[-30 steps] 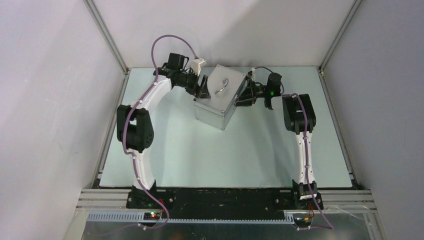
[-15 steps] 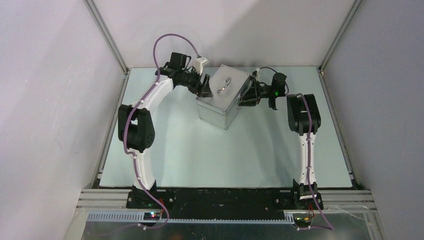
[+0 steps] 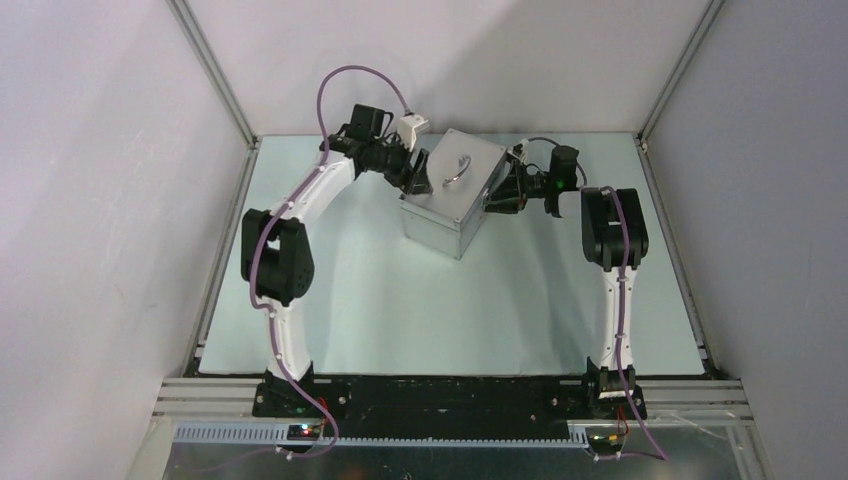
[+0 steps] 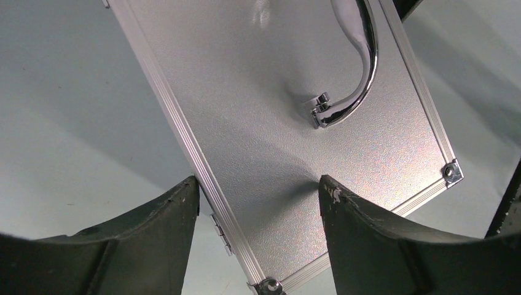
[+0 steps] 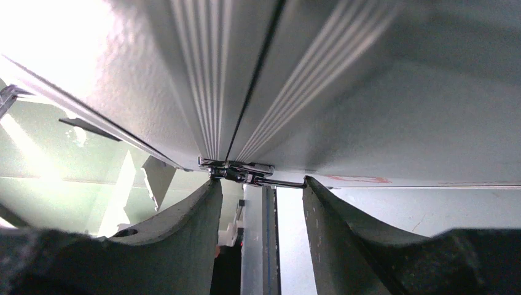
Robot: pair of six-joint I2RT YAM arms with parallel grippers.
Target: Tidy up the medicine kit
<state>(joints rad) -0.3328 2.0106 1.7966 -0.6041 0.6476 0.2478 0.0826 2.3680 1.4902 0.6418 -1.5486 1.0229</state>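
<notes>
The medicine kit (image 3: 452, 196), a silver case with its lid down and a curved handle (image 3: 455, 167), stands at the back of the table. My left gripper (image 3: 417, 172) is at its near left corner. In the left wrist view this gripper (image 4: 258, 190) is open and straddles the lid's ribbed edge (image 4: 203, 178), with one fingertip (image 4: 184, 196) beside the edge and the other on the lid (image 4: 289, 123). My right gripper (image 3: 498, 192) is at the case's right side. In the right wrist view it (image 5: 261, 184) is open, its tips at the chrome latch (image 5: 236, 171) on the lid seam. A red mark (image 5: 362, 179) shows close by.
Pale green table surface (image 3: 400, 310) spreads in front of the case. Aluminium frame posts (image 3: 215, 75) and white walls close in the back and sides. The black arm bases (image 3: 300, 395) sit along the near edge.
The case has shifted right between the two grippers, and both arms have moved with it. Both pairs of jaws have narrowed a little.
</notes>
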